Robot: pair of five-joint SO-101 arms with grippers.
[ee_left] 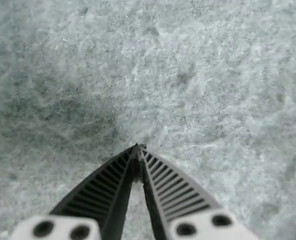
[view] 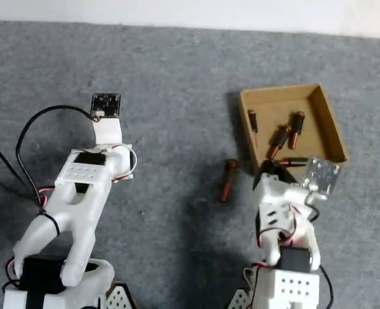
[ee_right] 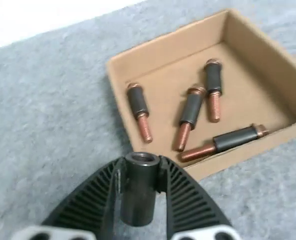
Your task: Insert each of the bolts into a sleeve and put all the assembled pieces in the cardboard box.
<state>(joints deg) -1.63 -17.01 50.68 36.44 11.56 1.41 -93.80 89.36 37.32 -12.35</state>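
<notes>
My right gripper [ee_right: 140,159] is shut on a black sleeve [ee_right: 137,200], held upright with its open end up, just short of the cardboard box [ee_right: 163,47]. In the high view this gripper [view: 273,171] hangs at the box's near left corner. Several assembled pieces [ee_right: 189,116], copper bolts in black sleeves, lie in the box [view: 283,92]. A bare copper bolt [view: 227,180] lies on the carpet left of the box. My left gripper [ee_left: 137,147] is shut on nothing, over bare grey carpet, and the left arm [view: 87,187] stands far to the left of the bolt.
Grey carpet covers the whole table. A white wall strip runs along the far edge. A black cable [view: 29,129] loops beside the left arm. Open carpet lies between the two arms and beyond the box.
</notes>
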